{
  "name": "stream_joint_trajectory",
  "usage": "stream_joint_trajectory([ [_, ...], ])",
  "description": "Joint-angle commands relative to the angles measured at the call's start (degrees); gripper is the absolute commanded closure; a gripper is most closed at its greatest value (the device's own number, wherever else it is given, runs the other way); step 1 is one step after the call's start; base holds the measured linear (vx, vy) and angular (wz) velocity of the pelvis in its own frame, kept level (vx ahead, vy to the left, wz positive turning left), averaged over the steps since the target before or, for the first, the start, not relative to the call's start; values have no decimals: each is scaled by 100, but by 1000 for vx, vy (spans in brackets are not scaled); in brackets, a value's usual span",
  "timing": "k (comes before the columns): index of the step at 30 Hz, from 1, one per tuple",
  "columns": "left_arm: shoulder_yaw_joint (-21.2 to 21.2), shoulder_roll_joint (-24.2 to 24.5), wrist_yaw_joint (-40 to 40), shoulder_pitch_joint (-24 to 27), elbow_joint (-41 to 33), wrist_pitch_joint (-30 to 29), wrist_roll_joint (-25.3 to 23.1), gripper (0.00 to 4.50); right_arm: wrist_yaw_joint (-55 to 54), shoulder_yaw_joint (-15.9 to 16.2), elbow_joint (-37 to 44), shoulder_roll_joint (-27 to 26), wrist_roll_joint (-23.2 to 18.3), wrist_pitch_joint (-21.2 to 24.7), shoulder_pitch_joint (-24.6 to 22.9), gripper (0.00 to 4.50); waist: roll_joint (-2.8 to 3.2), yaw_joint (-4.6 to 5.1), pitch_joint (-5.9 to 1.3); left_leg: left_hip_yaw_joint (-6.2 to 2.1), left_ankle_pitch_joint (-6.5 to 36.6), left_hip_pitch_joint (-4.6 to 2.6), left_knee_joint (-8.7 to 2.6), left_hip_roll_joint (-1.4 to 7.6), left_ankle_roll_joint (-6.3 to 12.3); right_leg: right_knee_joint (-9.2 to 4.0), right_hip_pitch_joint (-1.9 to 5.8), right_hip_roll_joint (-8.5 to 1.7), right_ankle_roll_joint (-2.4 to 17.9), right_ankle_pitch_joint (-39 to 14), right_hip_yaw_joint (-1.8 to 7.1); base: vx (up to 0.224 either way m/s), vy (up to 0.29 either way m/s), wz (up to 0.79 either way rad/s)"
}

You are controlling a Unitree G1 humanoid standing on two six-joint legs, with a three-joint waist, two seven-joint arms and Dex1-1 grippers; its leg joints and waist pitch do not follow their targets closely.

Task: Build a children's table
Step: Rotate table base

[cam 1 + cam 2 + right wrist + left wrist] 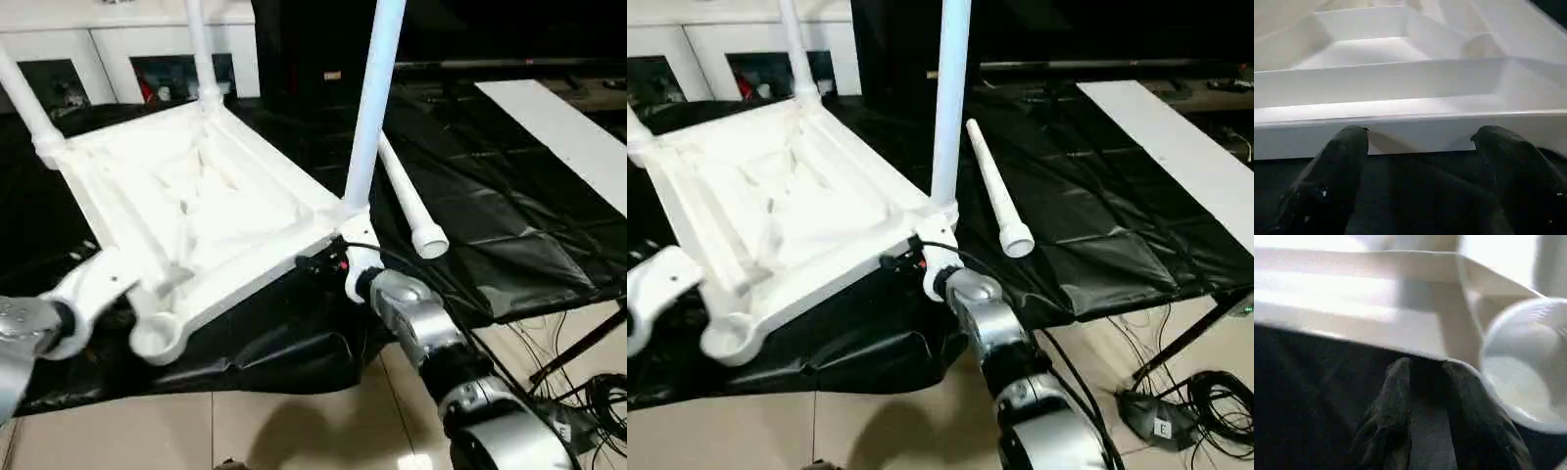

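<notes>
The white tabletop (196,196) lies upside down and tilted on the black cloth. Three white legs stand upright in its corner sockets: one at the near right (372,108), one at the back (201,49), one at the far left (24,103). The near-left socket (157,338) holds nothing. A fourth leg (407,201) lies loose on the cloth to the right of the tabletop. My right gripper (1420,139) is open at the tabletop's near rim, beside the right corner. My left gripper (1427,364) is slightly open, tips against the rim next to the empty socket (1528,362).
A white cabinet with glass doors (118,59) stands behind the work table. A long white board (568,127) lies on the cloth at the right. Black cloth (490,225) hangs over the table's near edge. Cables and a power strip (1176,411) lie on the floor at the right.
</notes>
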State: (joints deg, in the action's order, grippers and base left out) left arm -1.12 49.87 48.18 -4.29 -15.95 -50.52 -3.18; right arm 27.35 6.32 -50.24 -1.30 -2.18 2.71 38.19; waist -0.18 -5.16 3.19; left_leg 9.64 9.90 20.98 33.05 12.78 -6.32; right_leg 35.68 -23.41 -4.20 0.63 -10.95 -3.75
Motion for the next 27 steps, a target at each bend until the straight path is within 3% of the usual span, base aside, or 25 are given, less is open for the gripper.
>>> stream_joint_trajectory([
  [1,-127,-43,183,-18,-32,148,98,326,243,5,-139,41,-53,-106,109,65,157,16,-358,18,1402,-58,-383,0,-72,-355,269,-281,1307,-682,244,0,0,0],
  [10,-398,-208,498,-92,-431,398,593,326,1009,148,-784,-65,29,-529,480,65,76,26,-370,27,1261,-40,-367,11,10,-335,276,-286,1336,-763,248,0,0,0],
  [17,-812,-615,400,-441,-192,665,566,326,1520,320,-886,-158,112,-758,415,65,109,34,-370,22,1360,-43,-353,8,-18,-334,282,-285,1323,-809,248,0,0,0],
  [18,-929,-813,313,-605,-25,790,540,326,1636,362,-882,-165,127,-816,366,65,140,47,-366,16,1415,-41,-353,7,-26,-337,281,-289,1320,-876,250,0,0,0],
  [21,-1082,-1175,47,-928,402,1116,381,326,1652,372,-891,-145,153,-888,328,65,149,23,-367,30,1541,-75,-342,3,-42,-382,256,-278,1290,-1006,255,0,0,0],
  [22,-1120,-1363,-107,-1082,612,1241,316,326,1647,355,-864,-125,145,-930,316,65,183,7,-375,19,1575,-85,-338,6,-60,-368,254,-290,1296,-1005,253,0,0,0],
  [27,-1242,-1865,-672,-1669,1495,1652,10,326,1510,161,-535,27,58,-979,299,65,170,5,-376,-3,1669,-56,-350,-1,-80,-407,282,-284,1164,-1248,235,0,0,0],
])
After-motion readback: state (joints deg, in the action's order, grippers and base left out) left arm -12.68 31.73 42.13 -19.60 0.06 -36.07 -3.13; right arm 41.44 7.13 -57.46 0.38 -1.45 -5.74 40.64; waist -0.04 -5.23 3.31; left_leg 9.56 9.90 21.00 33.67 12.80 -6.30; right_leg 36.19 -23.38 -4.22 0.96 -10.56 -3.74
